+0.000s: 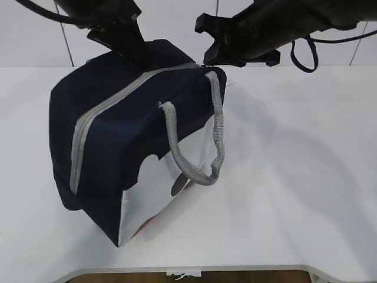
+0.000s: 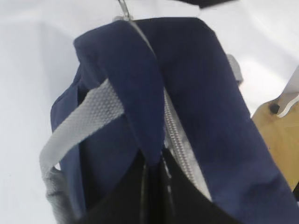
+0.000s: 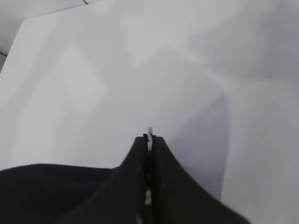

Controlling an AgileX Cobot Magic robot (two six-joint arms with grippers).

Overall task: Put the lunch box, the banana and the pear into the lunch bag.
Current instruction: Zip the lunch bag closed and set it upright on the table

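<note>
Bag (image 1: 112,130) held up by its top, tilted, at table centre, zipper (image 1: 88,121) shut along its whole run, from 7 o'clock near the low corner up to 1 o'clock at the far top edge. No lunch box, banana or pear in any view.

Left gripper (image 2: 154,156) pressed together, pinching a ridge of navy fabric just beside the zipper teeth; seen from outside (image 1: 131,44) at 12 o'clock on the bag. Right gripper (image 3: 149,137) also pressed together, a thin pale sliver nipped between its tips, probably the pull (image 2: 122,8), given its place at the zipper's far end (image 1: 215,59).

Step in hand, by the look of it: finishing closing the zipper.

- Hold the left pinch firm and low, as an anchor against the drag.
- Draw the pull along the line of the teeth, toward 1 o'clock, never upward off the bag.
- Keep the pull flat in the tips; such a thin bite slips easily.
- Mind the curve at the corner: slow there, with the fabric kept taut.
- Watch the grey handle (image 1: 197,141) lying at 4 o'clock of the zipper; keep the arm clear of its loop.
</note>
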